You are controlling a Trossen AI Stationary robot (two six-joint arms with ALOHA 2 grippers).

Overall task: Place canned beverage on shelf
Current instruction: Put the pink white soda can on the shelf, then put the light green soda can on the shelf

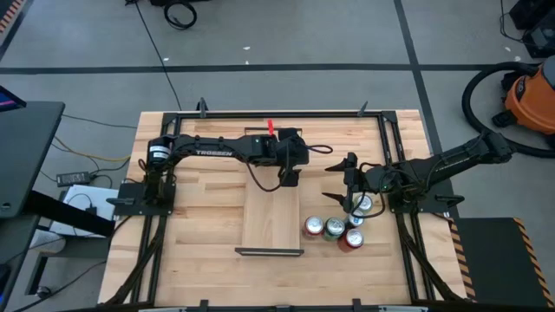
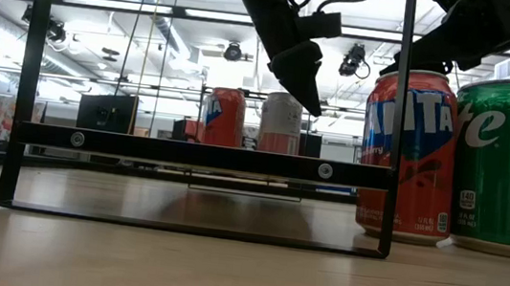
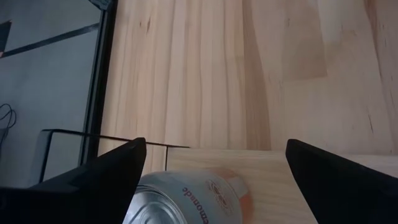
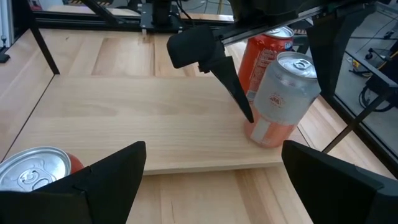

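The shelf (image 1: 270,218) is a light-wood plank with black end frames, lying mid-table. A silver-and-pink can (image 4: 281,99) and a red can (image 4: 258,53) stand upright on the shelf's far end (image 2: 281,124). My left gripper (image 3: 216,146) is open just above the silver can, its fingers on either side of the can's top (image 3: 186,199); no touch shows. My right gripper (image 4: 214,152) is open and empty, right of the shelf, over a group of cans (image 1: 334,229). One of these cans shows below it (image 4: 34,171).
An orange can (image 2: 408,156) and a green can (image 2: 503,162) stand on the tabletop right of the shelf's near frame (image 2: 201,154), with three more cans nearby (image 1: 350,240). The middle and near part of the plank (image 4: 143,118) is bare.
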